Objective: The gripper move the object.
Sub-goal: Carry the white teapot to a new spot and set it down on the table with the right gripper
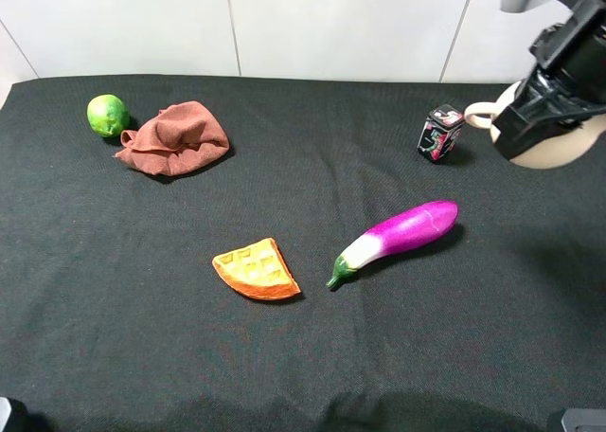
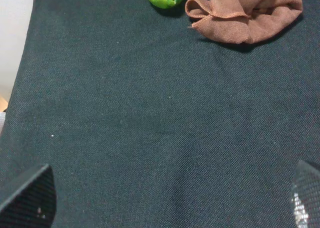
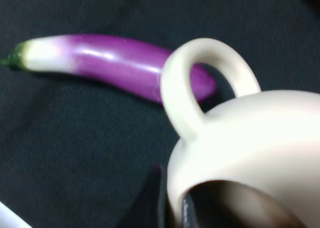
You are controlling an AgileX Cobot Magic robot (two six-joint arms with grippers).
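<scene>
The cream-white teapot [image 1: 559,151] is held in the air at the far right edge, its loop handle pointing left. My right gripper [image 1: 542,110] is shut on its rim from above. In the right wrist view the teapot [image 3: 260,138] fills the lower right, with one finger [image 3: 187,214] inside the brown opening and the other outside the wall. My left gripper [image 2: 165,198] is open and empty over bare cloth; only its fingertips [image 2: 27,198] show. It is out of the high view.
A purple eggplant [image 1: 402,233] lies below and left of the teapot. A small dark patterned box [image 1: 439,133] stands near the handle. A waffle wedge [image 1: 256,270] lies mid-table. A lime [image 1: 108,116] and a brown cloth [image 1: 175,138] lie back left. A black cloth [image 1: 114,290] covers the table.
</scene>
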